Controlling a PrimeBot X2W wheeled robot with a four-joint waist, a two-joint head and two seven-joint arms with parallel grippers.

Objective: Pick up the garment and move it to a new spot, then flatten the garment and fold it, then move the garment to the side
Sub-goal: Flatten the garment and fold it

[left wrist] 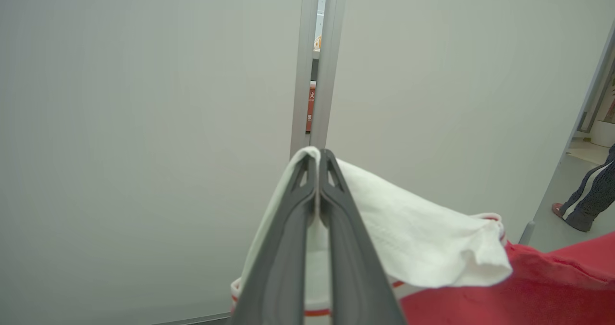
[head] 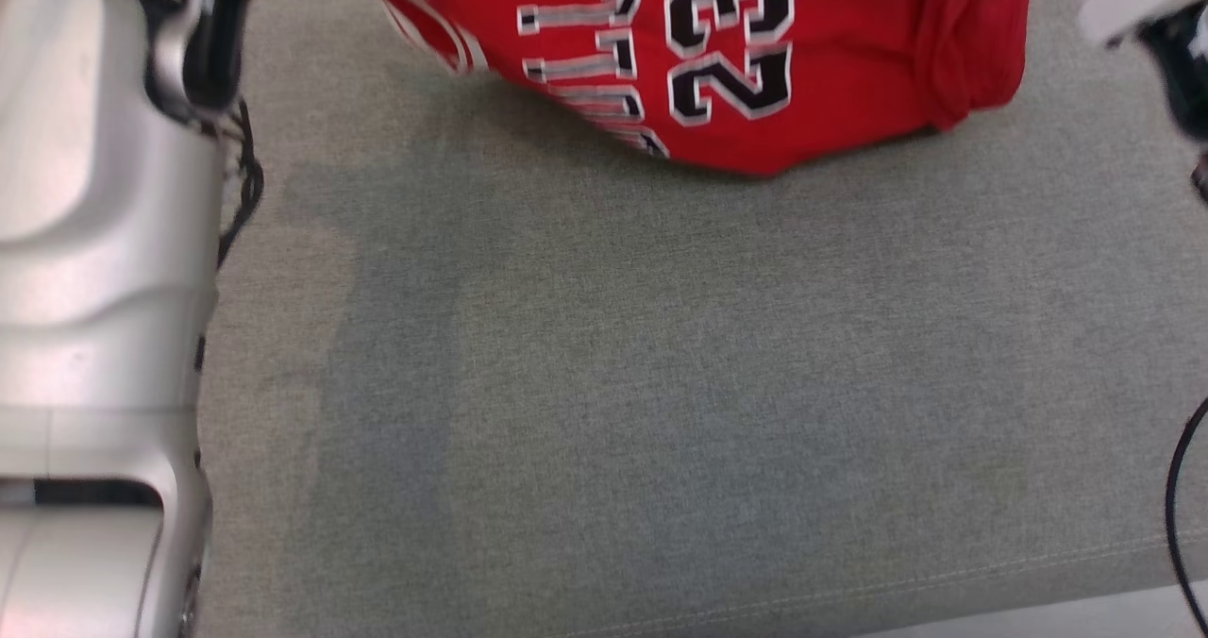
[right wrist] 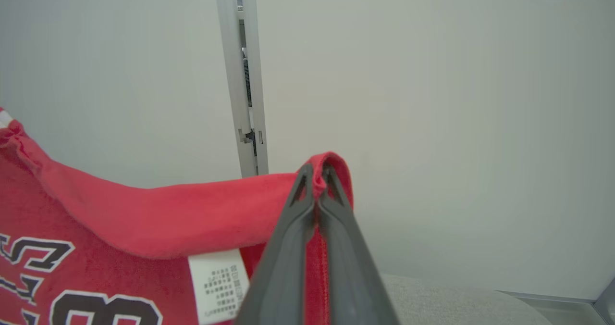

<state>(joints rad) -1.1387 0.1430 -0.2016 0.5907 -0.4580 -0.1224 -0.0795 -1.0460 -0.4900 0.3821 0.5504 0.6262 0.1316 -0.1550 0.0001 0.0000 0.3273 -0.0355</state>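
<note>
- Hangs as a red jersey [head: 736,62] between the two arms, at the top of the head view, above the grey cushion [head: 661,383]; sags low toward the cushion at the bottom edge, hard to tell whether touching.
- Held at the left gripper [left wrist: 317,164] by a white-lined edge, fingers closed tight together on it, cloth draped over both fingers and off to that view's right.
- Held at the right gripper [right wrist: 318,171] the same way, fingers pinched together on a red fold looped over the tips, with a white label [right wrist: 218,284] just beside them.
- Runs side to side across the robot's front, long axis from one grip to the other, printed number sideways in the head view.
- Lies below both grips, no nearer to one arm than to the other.
- Calls, most likely, for carrying across and lowering onto the open cushion nearer the robot, both grips level, to land the cloth spread and not bunched.
</note>
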